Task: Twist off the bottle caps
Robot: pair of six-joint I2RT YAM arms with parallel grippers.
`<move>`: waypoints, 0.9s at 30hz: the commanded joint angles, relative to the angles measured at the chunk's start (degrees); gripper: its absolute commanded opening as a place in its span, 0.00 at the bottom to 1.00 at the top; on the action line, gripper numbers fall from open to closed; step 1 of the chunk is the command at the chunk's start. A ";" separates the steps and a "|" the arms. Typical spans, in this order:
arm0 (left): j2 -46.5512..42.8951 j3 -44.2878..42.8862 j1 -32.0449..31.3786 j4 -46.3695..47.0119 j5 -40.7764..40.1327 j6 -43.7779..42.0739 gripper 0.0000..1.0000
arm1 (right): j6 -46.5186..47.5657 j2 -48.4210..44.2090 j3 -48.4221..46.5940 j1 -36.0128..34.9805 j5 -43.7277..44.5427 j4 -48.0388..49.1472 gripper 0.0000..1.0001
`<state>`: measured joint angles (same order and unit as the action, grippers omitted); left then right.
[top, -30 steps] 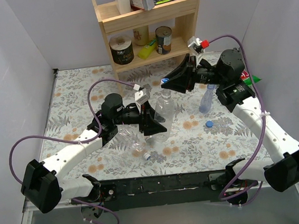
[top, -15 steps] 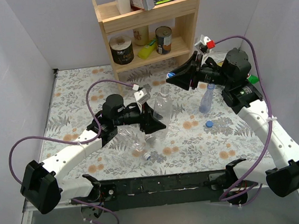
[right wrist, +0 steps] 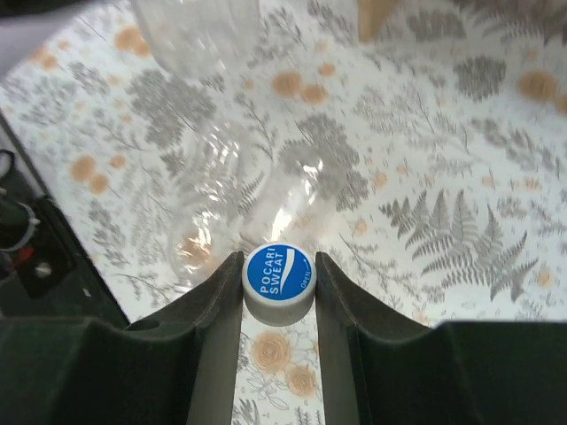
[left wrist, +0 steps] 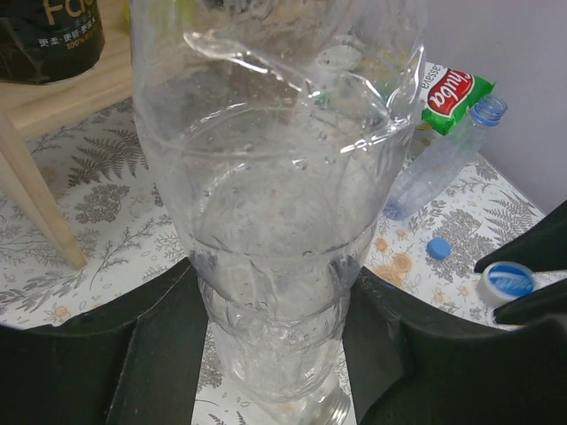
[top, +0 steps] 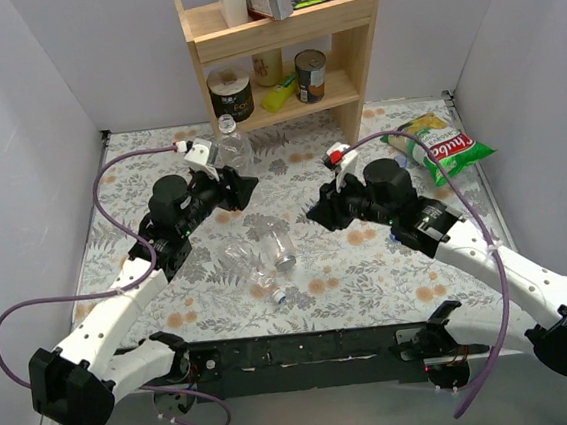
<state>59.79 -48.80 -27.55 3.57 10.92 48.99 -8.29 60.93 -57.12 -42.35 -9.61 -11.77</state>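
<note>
Now farther apart: bottle (left wrist: 275, 221), cap (right wrist: 279, 273).

Bottle (left wrist: 275, 177) in left pincer (left wrist: 275, 274); cap (right wrist: 279, 274), right pincer (right wrist: 277, 264)

Blue cap (right wrist: 279, 282) reads "POCARI SWEAT" — dark can (left wrist: 44, 40) shows "100%" — other lettering unclear.

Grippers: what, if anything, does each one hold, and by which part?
Left gripper: clear bottle, clamped across its body. Right gripper: blue cap, pinched across its sides.
</note>
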 commanded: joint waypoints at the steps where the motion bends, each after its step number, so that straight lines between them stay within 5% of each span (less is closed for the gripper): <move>1: 0.32 0.28 -0.22 0.56 -3.10 -1.27 0.41 | -0.75 -0.90 5.43 -3.43 12.32 0.69 0.24; 13: 1.29 0.46 -0.22 1.00 -0.55 -0.39 0.41 | -8.05 0.42 21.59 -8.98 24.89 5.53 0.24; 27: 1.73 0.19 -0.22 1.00 1.03 0.14 0.41 | -16.75 5.69 28.73 -8.98 35.00 11.24 0.27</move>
<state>61.71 -48.47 -27.55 3.49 10.92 49.12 -21.41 64.99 -28.97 -51.13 19.68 -5.34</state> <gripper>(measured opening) 0.522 0.410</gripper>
